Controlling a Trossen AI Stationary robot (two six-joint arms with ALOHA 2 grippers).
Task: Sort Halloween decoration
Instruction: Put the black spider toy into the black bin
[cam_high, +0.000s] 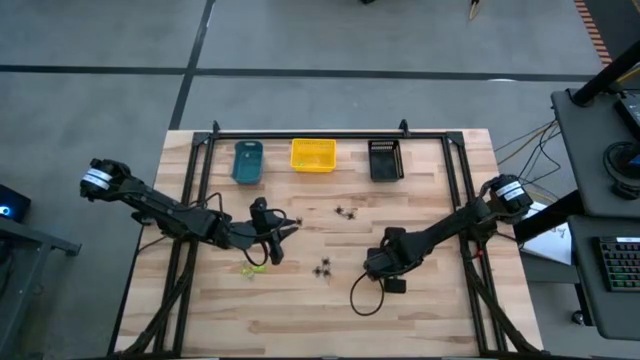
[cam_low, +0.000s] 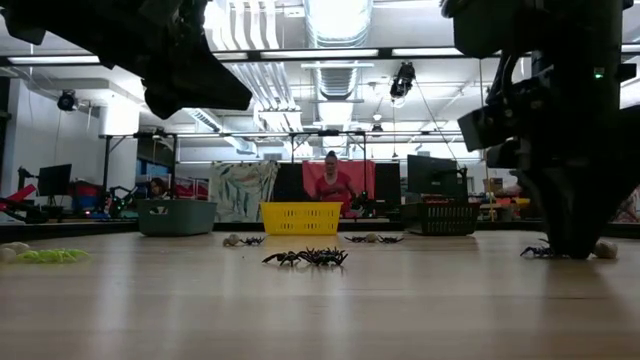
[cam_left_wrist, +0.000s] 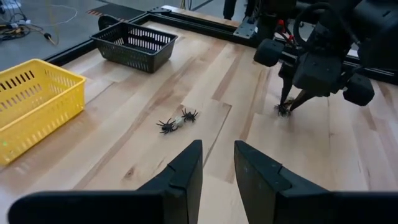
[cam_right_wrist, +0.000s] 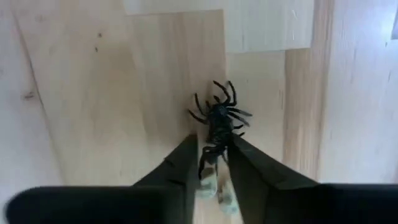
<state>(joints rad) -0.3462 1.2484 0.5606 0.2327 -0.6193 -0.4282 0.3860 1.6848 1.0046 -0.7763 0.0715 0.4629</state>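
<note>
No text, label, brand or number can be read in any of the views. The bins, the bench and the arms carry no legible marking.

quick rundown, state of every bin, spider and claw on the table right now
teal bin: upright at the table's back edge, contents unclear
yellow bin: upright, a small green thing inside
black bin: upright, looks empty
black spider pair: loose on the wood, touching each other
yellow-green spider: loose near the left arm
black spider: on the table, between the right claw's fingers
right claw: lowered, closing around that spider's end
left claw: open, empty
</note>
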